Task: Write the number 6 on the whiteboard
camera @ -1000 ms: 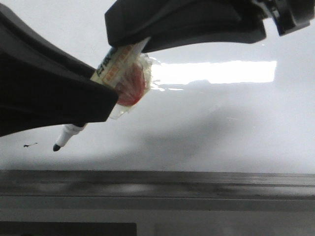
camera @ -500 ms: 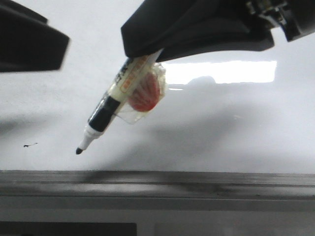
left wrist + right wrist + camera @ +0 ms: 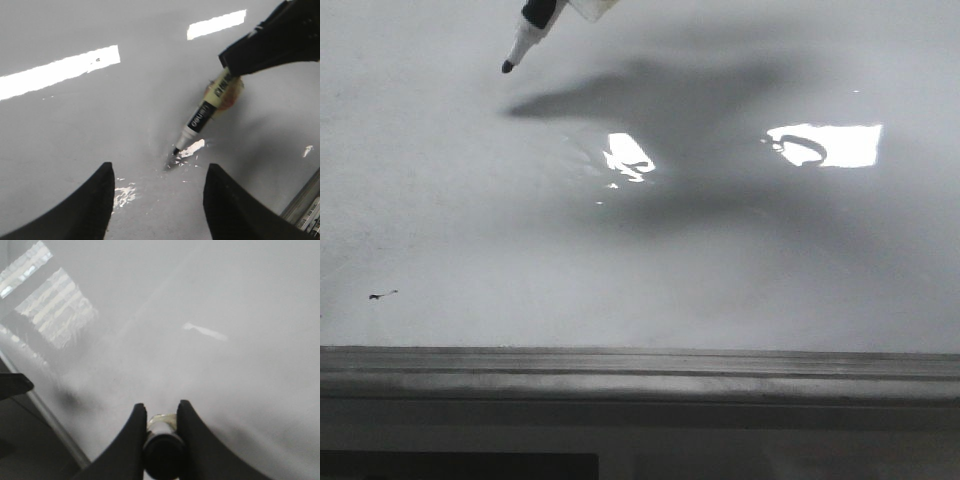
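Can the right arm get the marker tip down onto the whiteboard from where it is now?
Probably yes: the right gripper grips the marker, its tip at the whiteboard, nothing between.

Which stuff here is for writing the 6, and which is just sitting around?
For the job:
- whiteboard, no 6 on it yet
- marker, held in the right gripper, tip down near the board
- left gripper, open and holding nothing

Just there:
- tiny black smudge on the board
- dark edge rail
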`<state>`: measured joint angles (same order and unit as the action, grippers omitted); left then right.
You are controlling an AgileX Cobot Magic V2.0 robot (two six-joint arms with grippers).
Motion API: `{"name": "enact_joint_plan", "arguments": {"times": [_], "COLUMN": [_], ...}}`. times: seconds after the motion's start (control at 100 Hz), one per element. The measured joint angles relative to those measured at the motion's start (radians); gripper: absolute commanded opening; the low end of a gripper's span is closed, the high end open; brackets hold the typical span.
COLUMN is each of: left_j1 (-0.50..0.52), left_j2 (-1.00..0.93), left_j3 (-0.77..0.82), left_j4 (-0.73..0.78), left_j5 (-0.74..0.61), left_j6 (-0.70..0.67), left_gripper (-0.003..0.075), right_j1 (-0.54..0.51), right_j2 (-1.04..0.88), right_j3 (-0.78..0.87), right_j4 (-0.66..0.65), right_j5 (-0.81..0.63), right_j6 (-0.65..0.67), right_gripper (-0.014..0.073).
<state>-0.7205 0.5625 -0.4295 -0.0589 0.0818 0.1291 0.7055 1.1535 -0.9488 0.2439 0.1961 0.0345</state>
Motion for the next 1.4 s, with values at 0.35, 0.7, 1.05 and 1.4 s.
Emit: {"name": "enact_joint_plan", "arguments": {"times": [0.35,0.7,1.05,1.4], "left_j1": [0.0,0.0,0.0,-0.232], "left_j2": [0.0,0.0,0.0,0.128], "left_j3": [0.0,0.0,0.0,0.0], "left_j4": [-0.001,-0.001,-0.001,-0.001], "left_j5": [0.0,0.0,0.029,0.074], "left_j6": [0.0,0.0,0.0,0.0], "left_gripper": [0.0368,0.0368,0.0368,0.0368], "right_j1": [0.038,0.047,0.082,0.207], "right_j2": [0.113,0.067,0.093,0.059], "right_j3": [0.039,0.071,0.036,0.036], "right_j4": [0.04,0.004,-0.014,-0.02], "right_j5": [-0.016,-0.029,-0.015,0.046], "right_j6": [0.012,0.014,0.008,-0.001], "right_gripper": [-0.0065,-0.0062,-0.0063,-0.0063]}}
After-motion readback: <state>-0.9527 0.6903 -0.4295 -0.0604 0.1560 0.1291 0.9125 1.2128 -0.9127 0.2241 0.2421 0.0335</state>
